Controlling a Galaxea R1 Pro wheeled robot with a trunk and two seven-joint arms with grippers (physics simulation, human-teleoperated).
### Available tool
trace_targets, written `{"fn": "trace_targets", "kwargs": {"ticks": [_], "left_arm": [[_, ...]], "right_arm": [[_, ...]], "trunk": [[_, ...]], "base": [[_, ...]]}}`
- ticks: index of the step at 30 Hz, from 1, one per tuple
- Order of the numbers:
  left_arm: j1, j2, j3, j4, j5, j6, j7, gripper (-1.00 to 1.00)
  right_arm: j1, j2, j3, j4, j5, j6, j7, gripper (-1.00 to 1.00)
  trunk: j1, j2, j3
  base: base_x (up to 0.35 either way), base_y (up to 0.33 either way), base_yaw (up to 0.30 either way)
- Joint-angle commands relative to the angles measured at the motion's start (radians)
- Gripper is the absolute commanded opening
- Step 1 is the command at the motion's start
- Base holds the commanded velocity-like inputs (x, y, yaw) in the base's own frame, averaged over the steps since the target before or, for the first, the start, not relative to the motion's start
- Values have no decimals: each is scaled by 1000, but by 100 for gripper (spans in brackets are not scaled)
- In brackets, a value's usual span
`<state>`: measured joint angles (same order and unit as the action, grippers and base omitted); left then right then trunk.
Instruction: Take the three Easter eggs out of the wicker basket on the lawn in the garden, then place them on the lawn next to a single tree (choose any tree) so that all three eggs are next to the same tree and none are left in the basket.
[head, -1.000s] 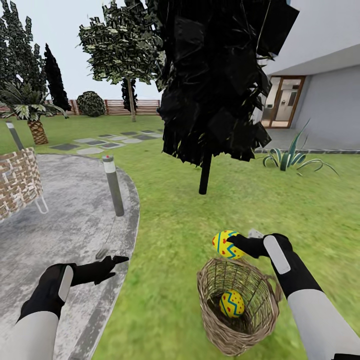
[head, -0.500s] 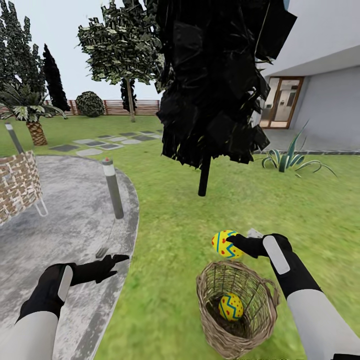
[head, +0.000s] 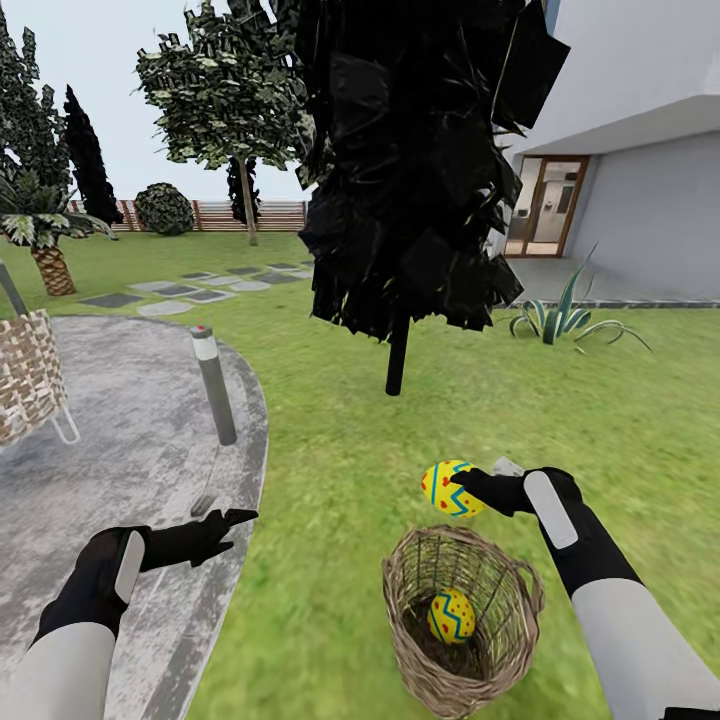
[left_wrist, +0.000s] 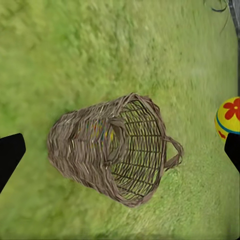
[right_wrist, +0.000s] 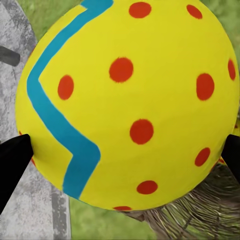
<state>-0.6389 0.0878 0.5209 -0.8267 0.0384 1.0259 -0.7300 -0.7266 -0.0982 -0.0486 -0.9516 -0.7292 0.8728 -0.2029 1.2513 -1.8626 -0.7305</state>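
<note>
My right gripper (head: 462, 490) is shut on a yellow Easter egg (head: 443, 490) with blue zigzag and red dots, held just above the far rim of the wicker basket (head: 415, 640). The same egg (right_wrist: 125, 100) sits between the black fingertips (right_wrist: 12, 162) in the right wrist view. A second egg (head: 451, 615) lies inside the basket on the lawn (head: 330, 470). The third egg is out of view. My left gripper (head: 232, 530) hangs open over the path's edge; its wrist view looks at the basket (left_wrist: 115, 150). The pale-trunked tree (head: 247, 205) stands far back.
A black-leaved tree with a thin dark trunk (head: 397, 355) stands just beyond the basket. The grey paved path (head: 120, 440) with a bollard (head: 213, 385) and a wicker seat (head: 25, 375) lies left. A palm (head: 45, 265) is far left, a spiky plant (head: 560, 320) and the house right.
The whole view has shifted, so the camera has moved; the scenery slid left and the basket sits slightly lower left. Both arms hold their pose, egg still gripped.
</note>
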Motion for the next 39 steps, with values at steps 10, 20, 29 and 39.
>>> {"fn": "trace_targets", "kwargs": {"ticks": [10, 20, 29, 39], "left_arm": [[-1, 0, 1, 0, 3, 8, 0, 100], [-1, 0, 1, 0, 3, 8, 0, 100], [-2, 0, 1, 0, 3, 8, 0, 100], [-2, 0, 1, 0, 3, 8, 0, 100]], "right_arm": [[-1, 2, 0, -1, -10, 2, -9, -100], [-1, 3, 1, -1, -8, 0, -10, -100], [-1, 4, 1, -3, -7, 0, -12, -100], [-1, 5, 2, -3, -3, -17, -13, -100]], "trunk": [[-39, 70, 30], [-77, 140, 62], [-111, 203, 90], [-150, 273, 121]], "base": [[0, 0, 0], [0, 0, 0], [0, 0, 0], [0, 0, 0]]}}
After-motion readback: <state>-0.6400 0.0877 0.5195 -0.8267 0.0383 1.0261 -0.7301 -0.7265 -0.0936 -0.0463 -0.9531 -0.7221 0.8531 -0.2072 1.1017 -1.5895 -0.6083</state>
